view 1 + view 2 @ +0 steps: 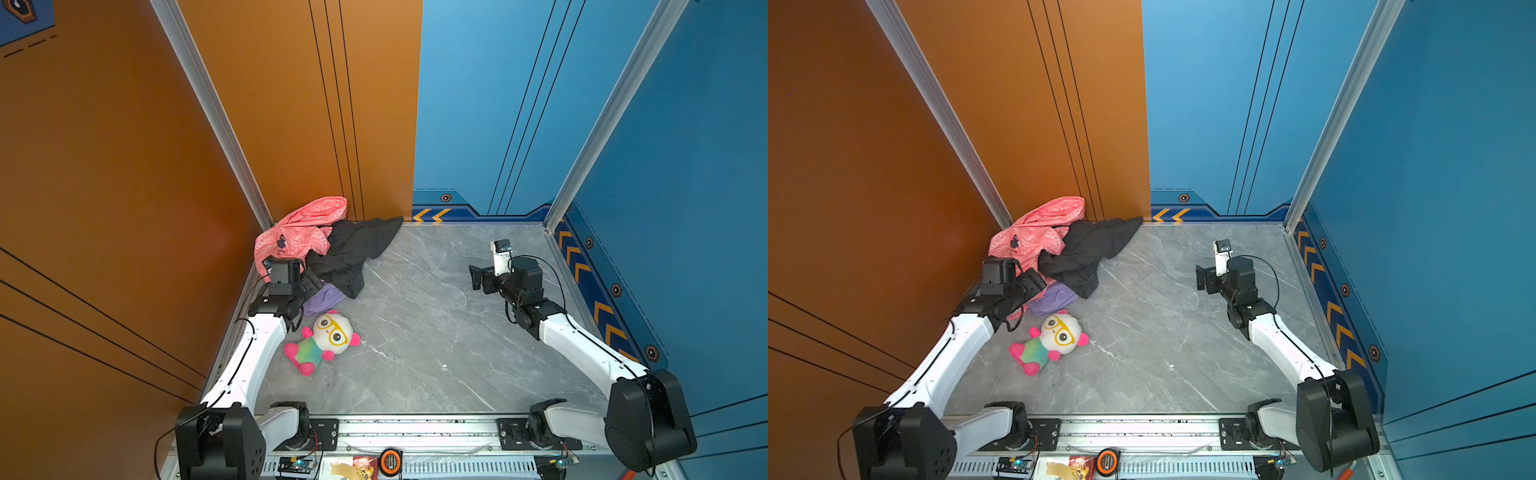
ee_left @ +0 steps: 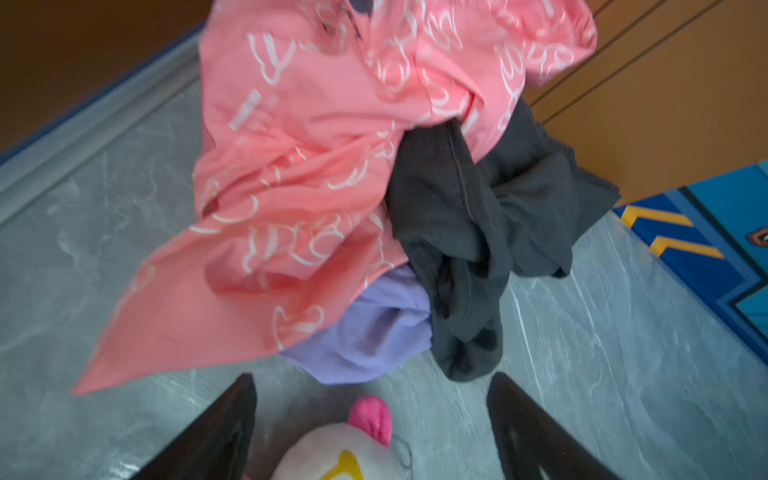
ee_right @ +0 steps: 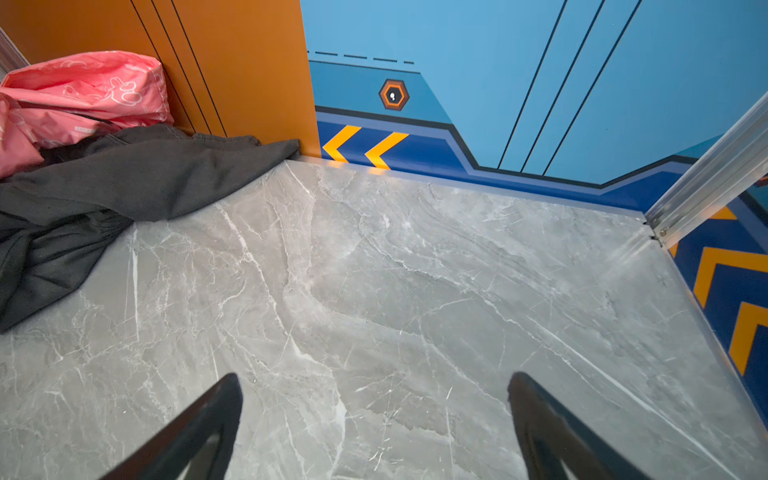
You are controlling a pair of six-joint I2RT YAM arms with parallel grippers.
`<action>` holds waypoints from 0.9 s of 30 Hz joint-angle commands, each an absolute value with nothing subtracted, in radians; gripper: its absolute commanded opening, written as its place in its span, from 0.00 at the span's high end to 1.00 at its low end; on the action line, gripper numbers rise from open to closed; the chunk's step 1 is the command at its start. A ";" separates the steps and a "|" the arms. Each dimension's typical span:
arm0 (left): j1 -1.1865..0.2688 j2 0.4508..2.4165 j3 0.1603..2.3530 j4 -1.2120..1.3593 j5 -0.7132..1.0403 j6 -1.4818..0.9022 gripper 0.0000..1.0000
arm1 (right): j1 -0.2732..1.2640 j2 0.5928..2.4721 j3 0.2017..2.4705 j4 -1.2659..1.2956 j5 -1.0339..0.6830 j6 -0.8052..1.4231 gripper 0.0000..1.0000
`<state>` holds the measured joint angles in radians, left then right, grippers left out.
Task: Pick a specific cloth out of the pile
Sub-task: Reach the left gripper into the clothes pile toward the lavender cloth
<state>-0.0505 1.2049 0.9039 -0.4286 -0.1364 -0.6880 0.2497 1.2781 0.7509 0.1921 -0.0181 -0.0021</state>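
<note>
Landmark: small white plush panda [image 1: 328,338] with yellow glasses, pink ears and a rainbow belly, lying on the grey marble-patterned tabletop [image 1: 436,332].
The pile [image 1: 316,245]: a heap of soft garments just beyond the panda's head, in the corner by the orange wall.
The cloth [image 2: 370,332]: plain lavender soft fabric at the bottom of the pile, just beside the panda's head. Only its near edge shows.
Coral-pink cloth with white print [image 2: 299,166]: lies over the lavender cloth, on the side farther from the panda.
Plain black cloth [image 2: 465,232]: crumpled beside the pink one, its end draped over the lavender edge.
Left gripper [image 2: 372,376]: above the panda's head, fingers apart with nothing between them, tips just short of the lavender cloth.
Right gripper [image 3: 374,375]: well apart from the panda, over bare tabletop, fingers spread wide and empty.
</note>
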 commanded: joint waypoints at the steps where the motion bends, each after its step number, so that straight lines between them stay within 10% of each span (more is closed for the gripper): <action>1: -0.086 1.286 0.955 -0.517 -0.151 -0.716 0.18 | 0.260 1.303 0.796 0.172 -0.025 0.020 0.00; 14: -0.116 1.640 1.105 -0.517 -0.104 -0.635 0.36 | 0.258 1.351 0.798 0.194 -0.077 0.028 0.00; 27: -0.094 1.848 1.147 -0.540 -0.095 -0.617 0.80 | 0.240 1.373 0.815 0.174 -0.129 0.049 0.00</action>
<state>-0.0982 1.8286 1.1522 -0.4988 -0.1001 -0.6197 0.2481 1.3636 0.7849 0.1848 -0.1059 0.0269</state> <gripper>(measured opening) 0.226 0.999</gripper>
